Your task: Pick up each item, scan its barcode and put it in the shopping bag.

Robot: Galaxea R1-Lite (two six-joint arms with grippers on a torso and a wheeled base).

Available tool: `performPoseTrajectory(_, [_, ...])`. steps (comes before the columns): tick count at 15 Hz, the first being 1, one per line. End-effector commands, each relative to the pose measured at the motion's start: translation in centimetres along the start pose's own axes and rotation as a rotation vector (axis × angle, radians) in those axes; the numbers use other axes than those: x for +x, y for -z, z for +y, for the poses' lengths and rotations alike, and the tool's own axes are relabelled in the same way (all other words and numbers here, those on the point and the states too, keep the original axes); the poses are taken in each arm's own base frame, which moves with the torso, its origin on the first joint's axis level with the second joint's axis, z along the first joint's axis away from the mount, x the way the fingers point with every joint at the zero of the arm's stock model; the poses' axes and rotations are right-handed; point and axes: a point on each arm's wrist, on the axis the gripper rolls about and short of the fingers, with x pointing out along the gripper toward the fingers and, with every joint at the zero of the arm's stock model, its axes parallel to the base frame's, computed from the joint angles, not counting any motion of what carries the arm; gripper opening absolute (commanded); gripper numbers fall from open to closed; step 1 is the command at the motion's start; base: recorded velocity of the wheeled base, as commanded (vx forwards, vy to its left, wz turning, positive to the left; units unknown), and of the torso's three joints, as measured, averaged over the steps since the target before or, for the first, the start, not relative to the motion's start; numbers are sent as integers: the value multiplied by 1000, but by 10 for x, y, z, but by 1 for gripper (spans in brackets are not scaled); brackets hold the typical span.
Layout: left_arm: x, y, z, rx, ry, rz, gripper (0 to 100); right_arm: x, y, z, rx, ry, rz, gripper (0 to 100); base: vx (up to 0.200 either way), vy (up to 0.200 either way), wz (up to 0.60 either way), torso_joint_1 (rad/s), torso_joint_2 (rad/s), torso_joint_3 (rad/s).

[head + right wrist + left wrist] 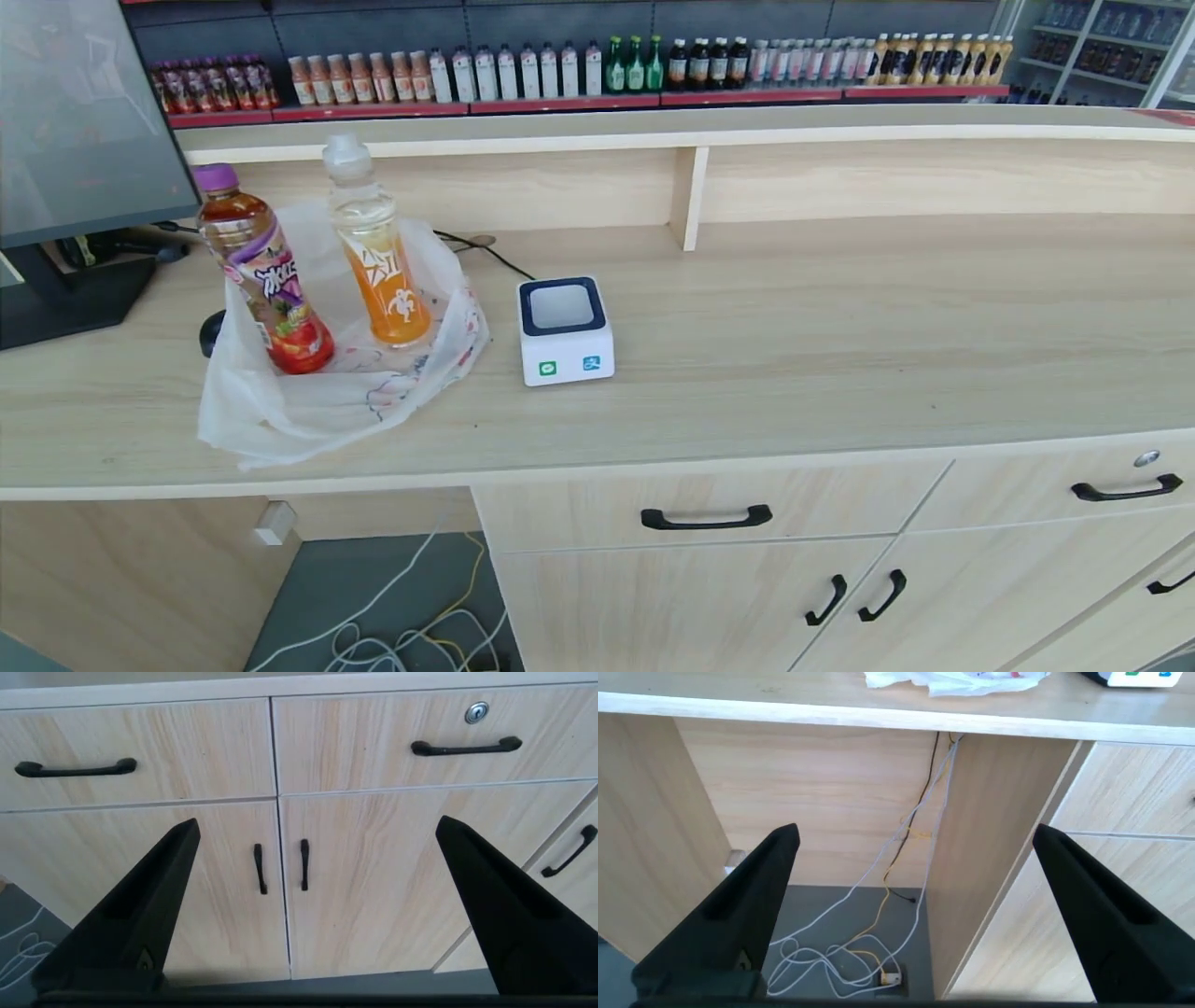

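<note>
The bottles (pixel 266 280) are stood upright in the bag (pixel 280 415), above the nearer left gripper (pixel 915 840); it and the right gripper (pixel 318 831) are spread wide, empty.

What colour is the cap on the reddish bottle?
Purple; the cap shows best in the head view.

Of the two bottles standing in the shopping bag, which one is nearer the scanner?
The bottle with the clear cap and orange drink, next to the white scanner. The purple-capped bottle of red-brown drink stands beyond it, farther from the scanner.
</note>
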Motion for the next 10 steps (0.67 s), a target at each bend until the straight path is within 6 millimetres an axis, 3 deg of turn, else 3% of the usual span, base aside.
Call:
performPoseTrajectory(1, [0,0,0,1,0,-1,100,0,0,0,-2,-1,1,100,0,0,0,0,0,0])
performPoseTrajectory(10, [0,0,0,8,0,-2,100,0,0,0,-4,1,1,100,0,0,0,0,0,0])
